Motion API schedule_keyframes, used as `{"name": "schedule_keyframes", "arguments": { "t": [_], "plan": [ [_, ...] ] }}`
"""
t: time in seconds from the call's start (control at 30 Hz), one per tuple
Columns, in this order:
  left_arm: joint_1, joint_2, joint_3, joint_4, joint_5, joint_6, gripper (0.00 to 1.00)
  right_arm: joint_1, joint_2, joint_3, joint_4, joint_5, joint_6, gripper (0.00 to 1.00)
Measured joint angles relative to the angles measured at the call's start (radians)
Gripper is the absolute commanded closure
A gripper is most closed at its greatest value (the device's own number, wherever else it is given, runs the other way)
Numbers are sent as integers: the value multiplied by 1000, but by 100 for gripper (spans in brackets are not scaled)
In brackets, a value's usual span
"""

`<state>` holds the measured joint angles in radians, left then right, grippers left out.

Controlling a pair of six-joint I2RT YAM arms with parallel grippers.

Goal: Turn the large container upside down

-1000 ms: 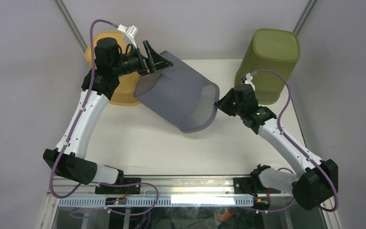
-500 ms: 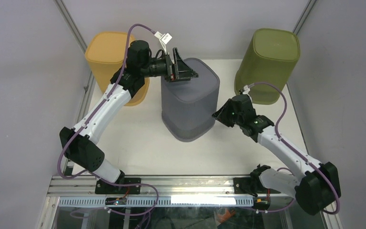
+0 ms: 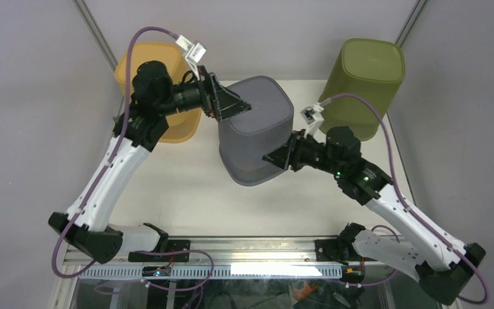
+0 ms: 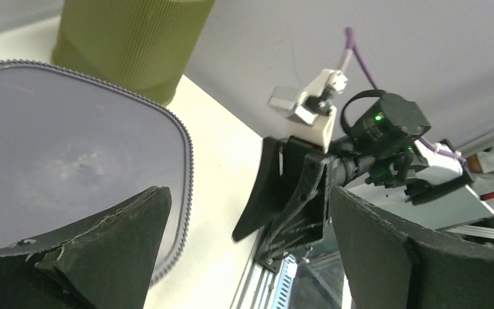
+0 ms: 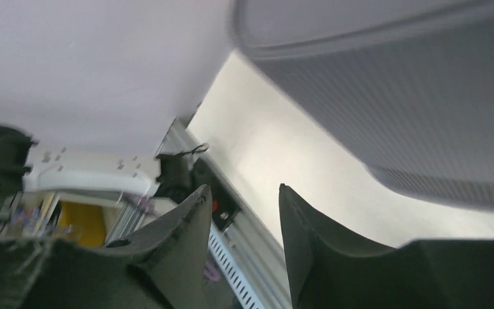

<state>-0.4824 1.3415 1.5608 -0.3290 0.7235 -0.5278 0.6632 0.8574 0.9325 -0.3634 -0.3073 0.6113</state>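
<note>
The large grey mesh container (image 3: 257,122) stands upside down in the middle of the table, closed base up. My left gripper (image 3: 231,103) is open and empty at the base's upper-left edge. In the left wrist view the base (image 4: 58,141) lies under the left finger, and the gap between the fingertips of the gripper (image 4: 247,193) holds nothing. My right gripper (image 3: 276,156) is open and empty, close beside the container's lower right wall. In the right wrist view that wall (image 5: 392,96) is above the gripper (image 5: 243,188).
A green container (image 3: 366,77) stands upside down at the back right. An orange container (image 3: 138,61) stands at the back left, behind my left arm. The white table (image 3: 186,193) ends at a metal rail near the arm bases.
The grey container swung from lying tilted to standing base up. My left gripper stayed open and moved slightly up and toward the centre. My right gripper moved in to the container's lower right side.
</note>
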Motion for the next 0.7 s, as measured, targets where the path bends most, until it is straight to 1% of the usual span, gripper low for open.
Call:
{"name": "schedule_keyframes", "arguments": {
  "t": [0.07,0.17,0.23,0.3,0.37,0.4,0.5,0.63,0.7],
  "plan": [
    [6,-69,-22,-26,-33,33,1,83,55,0,87,-15,-5,54],
    [33,-161,-32,-95,-97,79,1,211,213,18,208,-12,-25,54],
    [64,-192,-33,-130,-130,96,1,257,338,36,262,16,-33,56],
    [87,-204,-39,-155,-158,100,1,270,431,42,292,89,-35,56],
    [105,-206,-59,-180,-185,100,1,259,500,53,359,177,-61,56],
    [112,-206,-73,-192,-202,100,1,246,519,63,374,209,-60,55],
    [129,-205,-116,-240,-243,99,1,154,594,123,388,286,-49,45],
    [144,-205,-137,-287,-294,98,1,19,753,321,308,300,-39,31],
    [144,-207,-137,-293,-315,98,1,-18,788,383,264,301,-45,26]
  ]
}}
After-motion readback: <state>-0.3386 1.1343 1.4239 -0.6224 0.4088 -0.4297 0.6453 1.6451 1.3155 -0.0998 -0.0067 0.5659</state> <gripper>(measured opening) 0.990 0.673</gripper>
